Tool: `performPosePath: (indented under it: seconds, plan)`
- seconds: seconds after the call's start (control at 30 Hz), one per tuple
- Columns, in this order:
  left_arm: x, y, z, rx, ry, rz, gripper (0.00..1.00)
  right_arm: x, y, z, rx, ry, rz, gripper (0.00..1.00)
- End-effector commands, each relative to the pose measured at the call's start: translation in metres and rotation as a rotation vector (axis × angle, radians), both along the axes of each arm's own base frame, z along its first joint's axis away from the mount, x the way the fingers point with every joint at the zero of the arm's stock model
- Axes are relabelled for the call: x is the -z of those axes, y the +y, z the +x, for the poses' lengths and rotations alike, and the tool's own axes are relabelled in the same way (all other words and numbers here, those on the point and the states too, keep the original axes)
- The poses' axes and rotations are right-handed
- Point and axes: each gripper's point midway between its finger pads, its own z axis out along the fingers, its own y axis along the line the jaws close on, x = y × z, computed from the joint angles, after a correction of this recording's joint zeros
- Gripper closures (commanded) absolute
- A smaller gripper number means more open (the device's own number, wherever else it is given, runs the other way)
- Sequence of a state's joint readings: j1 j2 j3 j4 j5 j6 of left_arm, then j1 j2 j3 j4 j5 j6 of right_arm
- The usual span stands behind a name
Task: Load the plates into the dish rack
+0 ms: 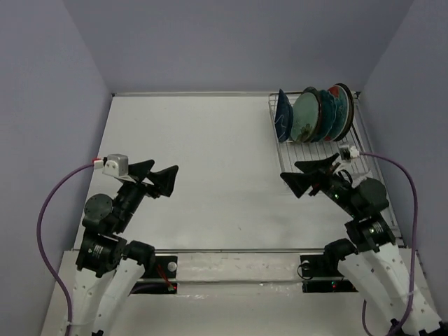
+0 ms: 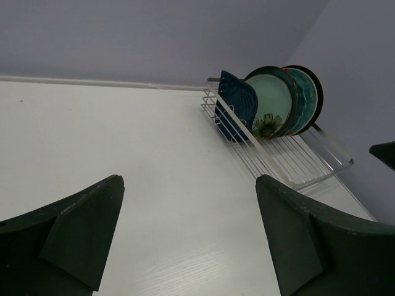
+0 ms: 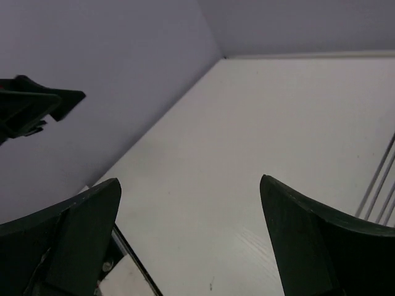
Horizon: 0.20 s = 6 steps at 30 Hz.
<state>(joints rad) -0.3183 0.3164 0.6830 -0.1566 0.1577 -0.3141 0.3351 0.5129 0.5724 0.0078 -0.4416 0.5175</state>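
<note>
Several plates [image 1: 315,114] stand on edge in the silver wire dish rack [image 1: 360,150] at the table's back right, navy at the left, then mint, teal and red. The left wrist view shows the same plates [image 2: 268,102] in the dish rack [image 2: 290,160]. My left gripper [image 1: 159,175] hovers open over the left of the table with nothing between its fingers. My right gripper [image 1: 308,175] is open and empty just in front of the rack. Each wrist view shows bare table between the left gripper's [image 2: 188,185] and the right gripper's [image 3: 190,185] wide jaws.
The white table [image 1: 210,175] is enclosed by purple walls at the back and both sides. Rack wires [image 3: 379,185] show at the right edge of the right wrist view. The left arm's finger [image 3: 37,105] appears at its far left.
</note>
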Motion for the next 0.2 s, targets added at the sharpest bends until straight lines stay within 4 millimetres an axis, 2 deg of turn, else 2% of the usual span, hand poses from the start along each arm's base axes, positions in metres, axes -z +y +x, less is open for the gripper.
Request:
performPosePath:
  seconds: [0.0, 0.1, 0.17]
  plan:
    - [-0.056, -0.002, -0.016, 0.039, -0.167, -0.06, 0.01, -0.045, -0.011, -0.045, -0.026, -0.198, 0.095, 0.0]
    - [-0.068, -0.003, -0.019, 0.049, -0.186, -0.102, 0.01, -0.048, -0.022, -0.051, 0.03, -0.234, 0.106, 0.0]
    - [-0.07, -0.004, -0.019, 0.057, -0.183, -0.116, 0.01, -0.036, -0.025, -0.049, 0.051, -0.196, 0.087, 0.0]
